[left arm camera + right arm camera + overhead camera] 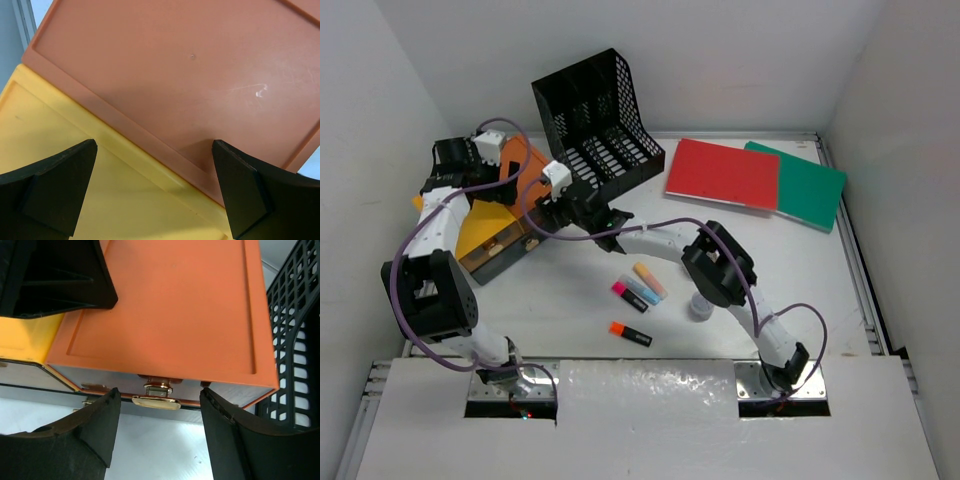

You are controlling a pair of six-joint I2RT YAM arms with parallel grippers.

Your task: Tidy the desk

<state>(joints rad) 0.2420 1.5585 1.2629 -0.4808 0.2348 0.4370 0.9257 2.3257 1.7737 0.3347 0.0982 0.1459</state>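
Markers litter the desk, unsorted. Right claw gapes wide at the box latch, left claw wide above.

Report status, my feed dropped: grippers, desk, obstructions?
Left gripper open over the orange-yellow box. Right gripper open, facing its gold drawer handle. Desk cluttered, highlighters loose. Black mesh rack close beside the box.

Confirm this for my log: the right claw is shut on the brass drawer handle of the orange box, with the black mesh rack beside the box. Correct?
Not quite. The right claw is open, not shut: the right wrist view shows its fingers wide apart with the brass drawer handle between them, ungripped. The orange box and the black mesh rack beside it are as stated.
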